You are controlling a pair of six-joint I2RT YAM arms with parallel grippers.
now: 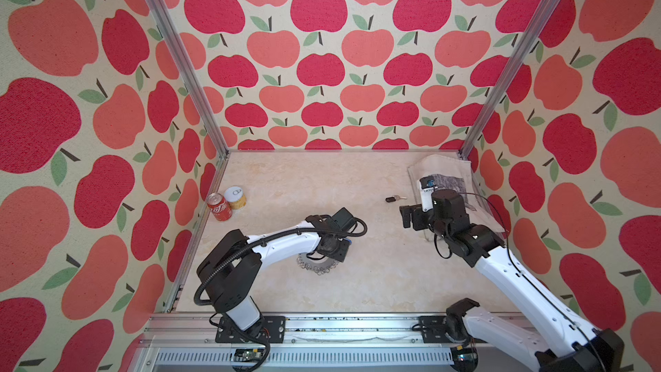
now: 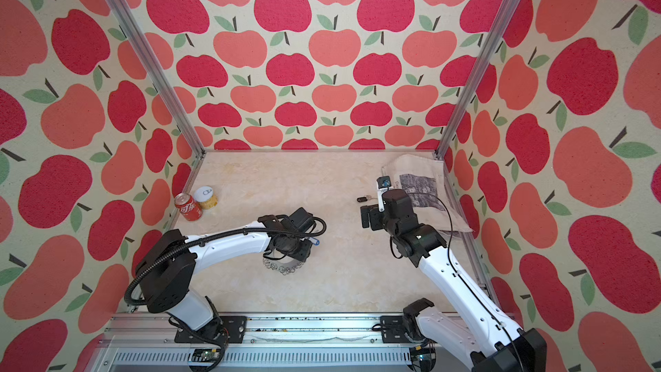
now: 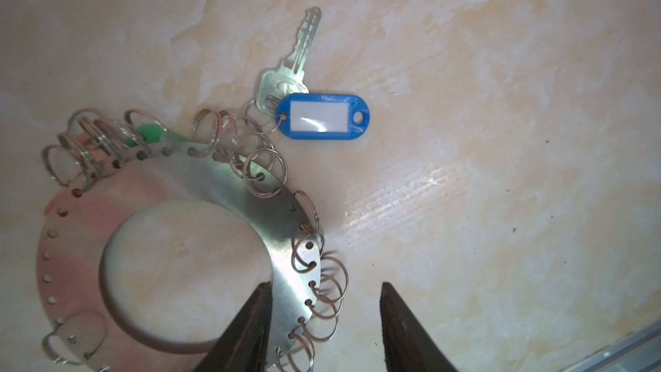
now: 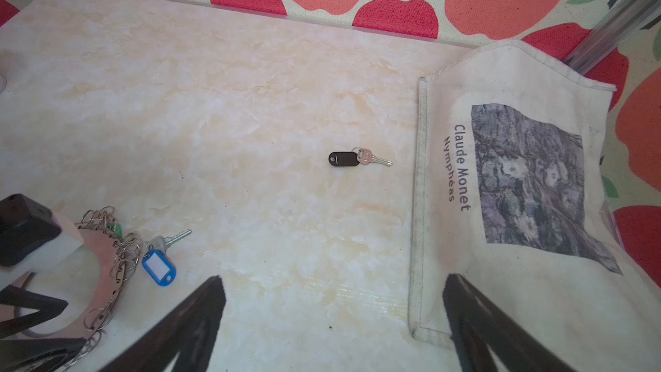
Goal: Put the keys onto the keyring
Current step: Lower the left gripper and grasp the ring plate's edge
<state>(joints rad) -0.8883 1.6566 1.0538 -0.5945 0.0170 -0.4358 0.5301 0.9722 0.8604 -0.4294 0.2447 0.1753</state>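
Note:
The keyring (image 3: 229, 187), a silver disc with a big centre hole and a fringe of wire rings, lies flat on the table (image 1: 316, 266) (image 2: 284, 267). My left gripper (image 3: 325, 286) points down over its rim and is open. One finger (image 3: 250, 323) hovers above the disc's inner edge, and the other hovers well outside the rings. A silver key (image 3: 297, 62) with a blue-and-white tag (image 3: 322, 118) lies against the fringe rings. The second of the keys, with a black tag (image 4: 357, 158) (image 1: 395, 198), lies alone on the table. My right gripper (image 4: 333, 278) (image 1: 406, 216) hovers open and empty nearer than that key.
A cream tote bag (image 1: 450, 173) (image 4: 518, 280) with a printed picture lies at the back right, partly under the right arm. At the left wall a red cola can (image 1: 219, 207) stands beside a yellow can (image 1: 236, 197). A green tag (image 3: 150, 134) peeks from under the keyring's rings.

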